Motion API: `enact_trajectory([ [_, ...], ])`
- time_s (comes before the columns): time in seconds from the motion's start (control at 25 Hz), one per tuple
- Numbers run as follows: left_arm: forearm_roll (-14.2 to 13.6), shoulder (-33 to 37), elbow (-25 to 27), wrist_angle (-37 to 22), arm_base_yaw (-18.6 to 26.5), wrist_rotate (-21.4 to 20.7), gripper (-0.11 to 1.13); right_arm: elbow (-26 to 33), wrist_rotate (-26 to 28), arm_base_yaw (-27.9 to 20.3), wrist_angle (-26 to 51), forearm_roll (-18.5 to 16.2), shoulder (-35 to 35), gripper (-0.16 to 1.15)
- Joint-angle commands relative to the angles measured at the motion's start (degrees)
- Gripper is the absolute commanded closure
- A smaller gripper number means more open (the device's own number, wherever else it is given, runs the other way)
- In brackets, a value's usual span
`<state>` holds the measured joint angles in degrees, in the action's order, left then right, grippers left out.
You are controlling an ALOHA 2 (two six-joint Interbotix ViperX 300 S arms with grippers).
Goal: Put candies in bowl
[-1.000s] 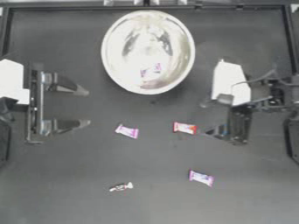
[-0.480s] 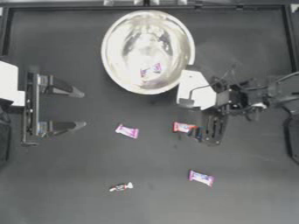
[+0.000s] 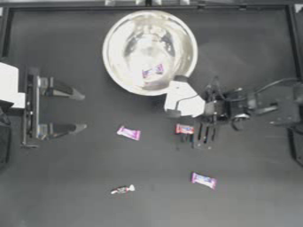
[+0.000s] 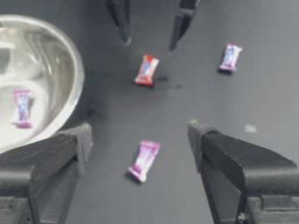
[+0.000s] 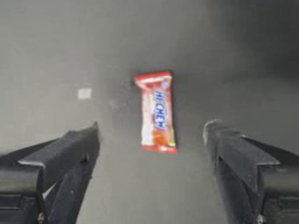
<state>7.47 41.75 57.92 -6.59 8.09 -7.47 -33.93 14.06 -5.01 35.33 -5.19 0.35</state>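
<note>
The right end effector (image 3: 201,134) has reached in from the right edge of the counter (image 3: 71,195) to its middle and hangs over the red candy (image 3: 184,129). Its jaws stand wide open, one on each side of the wrapper in the wrist view (image 5: 156,112), touching nothing.

The bowl (image 3: 118,66) sits at the middle of the far edge, with one candy (image 3: 153,71) already inside it. Three more lie on the counter: a pink one (image 3: 128,133) just left of the red one, a purple one (image 3: 203,180) nearer the front edge, and the thin twisted one (image 3: 122,189) near the front edge, left of the middle.

The left end effector (image 3: 62,110) is parked at the left edge, jaws open and empty.
</note>
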Motion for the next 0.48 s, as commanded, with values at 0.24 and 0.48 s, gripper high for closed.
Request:
enact_trajectory([
  [0.24,1.41,1.05,0.09,0.44,0.09,0.09,0.05,2.9,0.18,0.44,0.0,-1.32,3.96,-0.01],
  [0.48,1.76,2.2,0.62,0.44,0.0,0.09,0.05,3.34,0.18,0.35,0.18,-2.11,6.15,-0.01],
])
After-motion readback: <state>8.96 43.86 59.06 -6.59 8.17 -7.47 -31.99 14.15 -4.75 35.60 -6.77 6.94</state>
